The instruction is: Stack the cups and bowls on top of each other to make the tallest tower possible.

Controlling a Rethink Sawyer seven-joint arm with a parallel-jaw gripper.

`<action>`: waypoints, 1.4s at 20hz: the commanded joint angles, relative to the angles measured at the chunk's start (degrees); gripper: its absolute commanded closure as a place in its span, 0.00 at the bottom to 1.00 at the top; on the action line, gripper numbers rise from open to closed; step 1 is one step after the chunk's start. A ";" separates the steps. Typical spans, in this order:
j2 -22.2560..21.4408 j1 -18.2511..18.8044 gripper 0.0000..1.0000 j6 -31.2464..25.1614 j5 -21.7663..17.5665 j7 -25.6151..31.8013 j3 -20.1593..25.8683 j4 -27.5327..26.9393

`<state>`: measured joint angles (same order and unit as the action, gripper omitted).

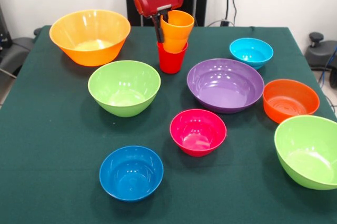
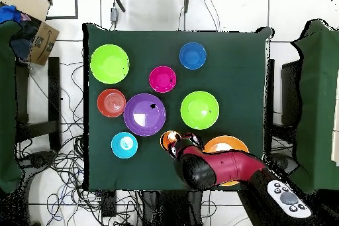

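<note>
1. We see the gripper (image 1: 164, 30) at the rim of the orange cup (image 1: 177, 30); one dark finger runs down the cup's outer side, and the fingers look clenched on its wall.
2. That orange cup sits tilted in the red cup (image 1: 171, 59), which stands on the green worktop (image 1: 52, 145) directly below the fingers; together they form the short tower.
3. The front view shows the two cups nested and the finger against the cup; the overhead view shows only the orange cup (image 2: 171, 138) from above, with the red arm (image 2: 218, 168) covering part of the large yellow-orange bowl (image 2: 226, 144).
4. In the front view, the large yellow-orange bowl (image 1: 90, 36) lies beside the fingers, and a lime green bowl (image 1: 124, 87) lies nearer the camera.
5. On the fingers' other side lie the purple bowl (image 1: 225, 84) and the light blue bowl (image 1: 251, 51).
6. Farther from the fingers are the pink bowl (image 1: 198, 132), orange bowl (image 1: 290, 99), dark blue bowl (image 1: 131, 173) and second lime green bowl (image 1: 308, 151).
</note>
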<state>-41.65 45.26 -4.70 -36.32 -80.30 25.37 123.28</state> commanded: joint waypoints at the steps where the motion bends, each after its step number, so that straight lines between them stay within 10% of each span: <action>1: 1.40 -0.37 1.00 -4.01 -3.68 -2.06 -0.35 -1.99; 28: -2.37 4.05 1.00 -8.00 -1.39 -1.01 4.09 4.10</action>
<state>-42.97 49.71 -6.77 -36.34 -80.30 25.60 124.06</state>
